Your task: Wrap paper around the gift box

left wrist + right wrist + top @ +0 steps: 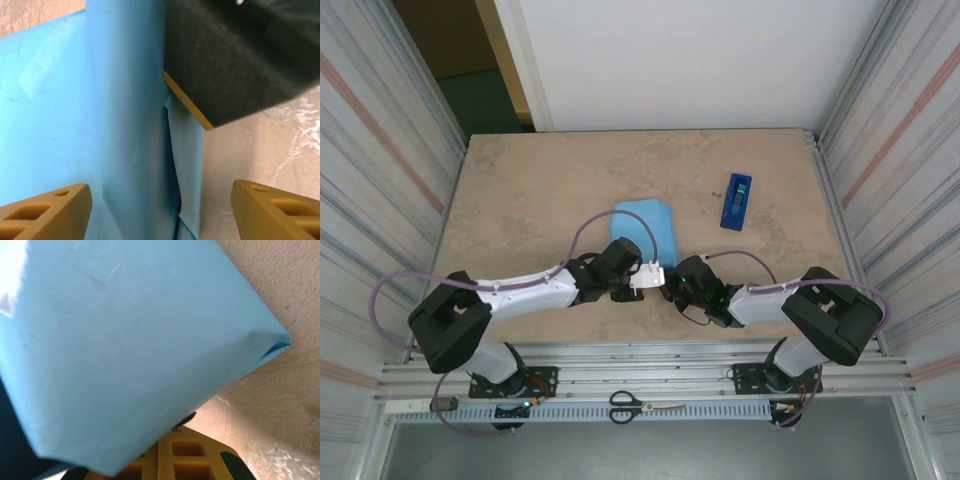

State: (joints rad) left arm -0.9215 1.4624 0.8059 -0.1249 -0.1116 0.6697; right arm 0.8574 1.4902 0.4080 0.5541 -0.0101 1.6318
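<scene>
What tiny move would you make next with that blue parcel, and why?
Probably ease the left gripper forward and close it on the loose flap, pressing it flat. Its fingers stand open on either side of the paper, and the flap's edge gapes along a dark slit, so that seam does not look secured yet.
</scene>
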